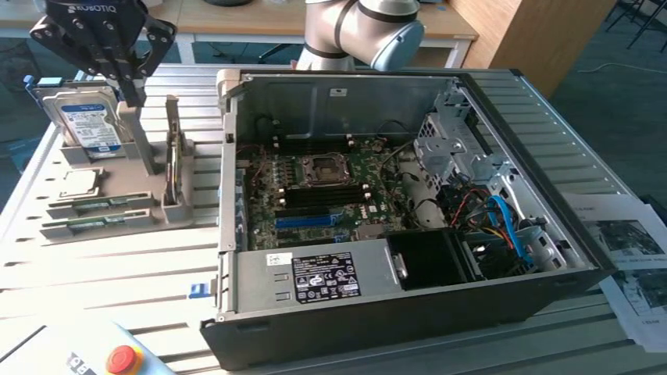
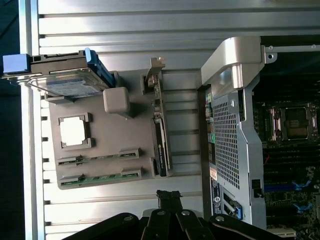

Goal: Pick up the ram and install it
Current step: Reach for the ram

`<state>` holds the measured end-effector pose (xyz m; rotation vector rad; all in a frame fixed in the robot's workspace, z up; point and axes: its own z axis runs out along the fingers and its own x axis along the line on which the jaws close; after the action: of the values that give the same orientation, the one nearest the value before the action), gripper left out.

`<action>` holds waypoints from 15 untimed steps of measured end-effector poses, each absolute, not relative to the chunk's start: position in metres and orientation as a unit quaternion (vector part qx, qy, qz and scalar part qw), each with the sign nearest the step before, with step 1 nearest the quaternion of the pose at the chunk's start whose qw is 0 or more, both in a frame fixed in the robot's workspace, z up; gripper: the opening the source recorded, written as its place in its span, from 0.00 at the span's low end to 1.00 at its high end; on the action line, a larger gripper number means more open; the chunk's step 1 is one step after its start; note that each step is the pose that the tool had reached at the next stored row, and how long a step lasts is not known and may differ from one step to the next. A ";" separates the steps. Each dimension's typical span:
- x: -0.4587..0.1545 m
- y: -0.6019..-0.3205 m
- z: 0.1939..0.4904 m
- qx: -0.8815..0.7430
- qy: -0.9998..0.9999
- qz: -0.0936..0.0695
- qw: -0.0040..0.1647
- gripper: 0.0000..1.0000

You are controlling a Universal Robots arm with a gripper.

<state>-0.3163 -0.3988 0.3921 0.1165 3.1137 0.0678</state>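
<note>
The gripper (image 1: 131, 92), clenched and grasping nothing, is hovering above the grey parts tray (image 1: 117, 178) beside the hard drive (image 1: 92, 117); the ram (image 1: 92, 223) is lying in its tray slot.

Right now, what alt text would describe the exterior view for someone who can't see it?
A shut, empty gripper hangs above a grey tray holding a hard drive, a processor and two flat ram sticks. An open computer case lies beside it.

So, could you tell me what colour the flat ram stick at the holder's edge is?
The ram stick is green; the wrist view shows it best.
</note>
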 end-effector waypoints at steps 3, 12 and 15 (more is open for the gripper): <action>-0.316 -0.399 0.392 0.037 0.999 0.022 0.012 0.10; -0.318 -0.399 0.392 0.037 0.999 0.022 0.012 0.10; -0.324 -0.399 0.392 0.037 0.999 0.022 0.013 0.10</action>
<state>-0.3245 -0.3988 0.3920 0.1166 3.1136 0.0681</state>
